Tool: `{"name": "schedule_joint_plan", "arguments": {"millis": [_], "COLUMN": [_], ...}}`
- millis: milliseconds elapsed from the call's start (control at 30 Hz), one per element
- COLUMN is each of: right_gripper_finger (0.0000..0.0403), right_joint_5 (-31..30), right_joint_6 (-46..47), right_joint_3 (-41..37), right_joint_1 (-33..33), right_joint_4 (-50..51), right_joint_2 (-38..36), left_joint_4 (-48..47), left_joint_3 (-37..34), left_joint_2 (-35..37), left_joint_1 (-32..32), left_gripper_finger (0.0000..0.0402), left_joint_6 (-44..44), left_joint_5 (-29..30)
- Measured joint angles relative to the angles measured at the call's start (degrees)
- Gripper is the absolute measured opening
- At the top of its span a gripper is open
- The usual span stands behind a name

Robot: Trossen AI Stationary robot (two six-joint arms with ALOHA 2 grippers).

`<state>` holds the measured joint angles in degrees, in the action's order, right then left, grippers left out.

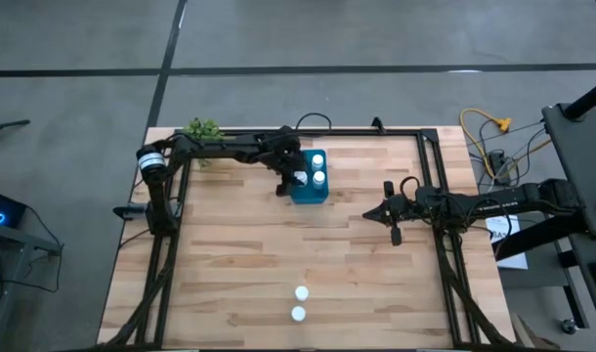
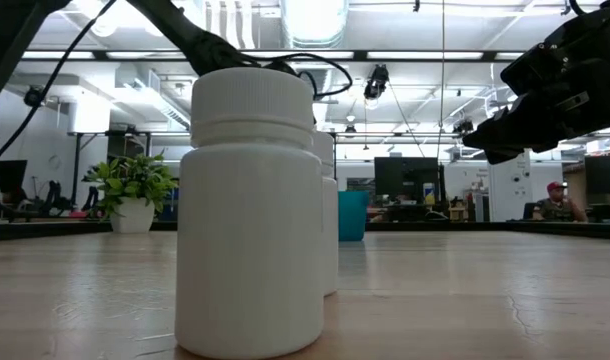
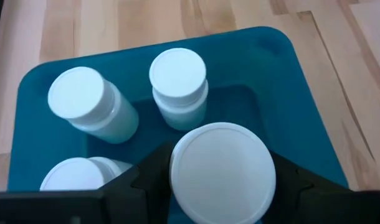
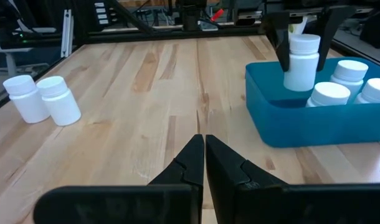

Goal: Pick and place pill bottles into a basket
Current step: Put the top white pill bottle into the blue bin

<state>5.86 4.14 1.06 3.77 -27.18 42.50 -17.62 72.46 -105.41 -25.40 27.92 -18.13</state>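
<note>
The teal basket (image 1: pixel 309 189) stands at the table's far middle with three white pill bottles in it (image 3: pixel 84 102) (image 3: pixel 177 78) (image 3: pixel 71 177). My left gripper (image 1: pixel 290 179) reaches in from the left and is shut on one more pill bottle (image 4: pixel 301 62), whose lower part is inside the basket walls. Two more pill bottles (image 1: pixel 301 292) (image 1: pixel 298 313) stand upright on the table near its front edge. My right gripper (image 1: pixel 381 213) waits shut, right of the basket, with nothing in it. My left gripper pinches the pill bottle's upper part (image 4: pixel 294 59), cap and shoulder, between its two fingers (image 4: pixel 278 43), one on each side. The fingers slant down from the table's left. The bottle is upright and held up off the basket floor.
A small green plant (image 1: pixel 202 129) in a white pot stands at the far left corner, beside the left arm. Black frame rails (image 1: pixel 430 176) run along the table's edges. Bare wood lies between the basket and the two front bottles.
</note>
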Motion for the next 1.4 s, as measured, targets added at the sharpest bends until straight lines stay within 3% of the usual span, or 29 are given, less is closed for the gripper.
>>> {"name": "schedule_joint_plan", "arguments": {"millis": [1400], "right_gripper_finger": [0.0008], "right_joint_5": [0.0], "right_joint_6": [-0.2], "right_joint_3": [0.0], "right_joint_1": [0.0], "right_joint_4": [0.4], "right_joint_2": [0.0], "left_joint_4": [2.0], "left_joint_3": [0.3], "left_joint_2": [-4.1], "left_joint_1": [-1.8], "left_gripper_finger": [0.0158], "left_joint_6": [-0.5], "left_joint_5": [0.0]}}
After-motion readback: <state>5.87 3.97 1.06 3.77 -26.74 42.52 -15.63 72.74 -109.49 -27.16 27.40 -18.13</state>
